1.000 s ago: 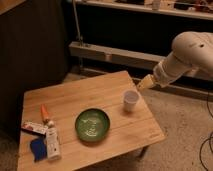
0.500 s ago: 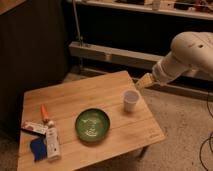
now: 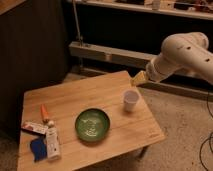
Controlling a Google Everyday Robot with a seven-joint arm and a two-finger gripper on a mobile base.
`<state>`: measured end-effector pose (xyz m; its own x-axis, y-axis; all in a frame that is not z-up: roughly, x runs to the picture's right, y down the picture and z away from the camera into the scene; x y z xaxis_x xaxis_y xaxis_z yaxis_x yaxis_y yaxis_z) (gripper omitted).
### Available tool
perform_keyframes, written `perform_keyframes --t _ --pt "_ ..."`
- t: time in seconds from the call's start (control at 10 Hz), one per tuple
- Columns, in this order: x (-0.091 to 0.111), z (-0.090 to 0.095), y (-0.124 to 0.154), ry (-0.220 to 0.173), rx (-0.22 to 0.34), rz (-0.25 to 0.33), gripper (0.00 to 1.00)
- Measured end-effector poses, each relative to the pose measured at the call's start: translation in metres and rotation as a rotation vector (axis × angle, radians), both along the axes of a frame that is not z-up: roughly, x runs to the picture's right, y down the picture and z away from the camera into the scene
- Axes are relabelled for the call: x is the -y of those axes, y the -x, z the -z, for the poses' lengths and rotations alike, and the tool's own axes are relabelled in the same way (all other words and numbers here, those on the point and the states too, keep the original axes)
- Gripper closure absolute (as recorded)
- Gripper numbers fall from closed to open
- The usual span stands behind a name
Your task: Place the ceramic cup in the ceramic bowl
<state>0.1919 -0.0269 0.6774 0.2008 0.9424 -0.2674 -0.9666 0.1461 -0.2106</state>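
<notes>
Gripper: The gripper (image 3: 138,79), the yellowish tip of my white arm, hangs over the far right edge of the wooden table (image 3: 90,95), at about 2 o'clock from the table's middle.

Grip state: I cannot tell whether it is released or clenched. I see nothing held in it.

Cup: The ceramic cup (image 3: 130,100) stands upright on the table near its right edge, mouth up, apart from the gripper.

Key relation: From the gripper, the cup lies at about 7 o'clock in the view, near and lower, with a gap showing between them. How much of that gap is height and how much is depth I cannot tell from this one view.

Cup axis: Vertical. The cup is round and has no handle, so I judge that any side of the wall will serve for a grasp.

Bowl: The ceramic bowl (image 3: 92,124) sits empty at about 8 o'clock from the cup, with bare wood between the two.

Bystanders: A white tube (image 3: 51,142), an orange-tipped item (image 3: 45,112) and a blue object (image 3: 37,149) crowd the table's 8 o'clock corner, beyond the bowl.

Stage: As I judge it, this is the approach, with the cup not yet grasped.

Next: I would ease down and toward 7 o'clock until the cup's wall sits within the gripper.
</notes>
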Motion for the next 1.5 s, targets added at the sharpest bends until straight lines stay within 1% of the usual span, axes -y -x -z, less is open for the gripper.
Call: perform_keyframes --t 0.1,0.3,0.4,0.5,0.6,0.7,0.8,1.0,1.2,1.4,1.5 --pt "-0.004 -0.007 -0.003 -0.002 -0.010 -0.003 0.26" --pt "-0.011 -0.037 -0.025 0.001 -0.047 -0.015 0.26" --pt "-0.015 -0.060 -0.032 0.011 -0.059 -0.025 0.26" --pt "-0.016 -0.090 -0.041 0.023 -0.076 -0.032 0.26" --pt "-0.014 -0.108 -0.046 0.031 -0.087 -0.038 0.26" --pt "-0.014 -0.129 -0.050 0.044 -0.094 -0.052 0.26" --pt "-0.015 -0.146 -0.056 0.057 -0.104 -0.069 0.26" --pt "-0.018 -0.153 -0.052 0.078 -0.092 -0.093 0.26" --pt "-0.013 -0.149 -0.050 0.092 -0.076 -0.104 0.26" --pt "-0.008 -0.141 -0.047 0.101 -0.068 -0.098 0.26" --pt "-0.010 -0.141 -0.045 0.107 -0.066 -0.094 0.26"
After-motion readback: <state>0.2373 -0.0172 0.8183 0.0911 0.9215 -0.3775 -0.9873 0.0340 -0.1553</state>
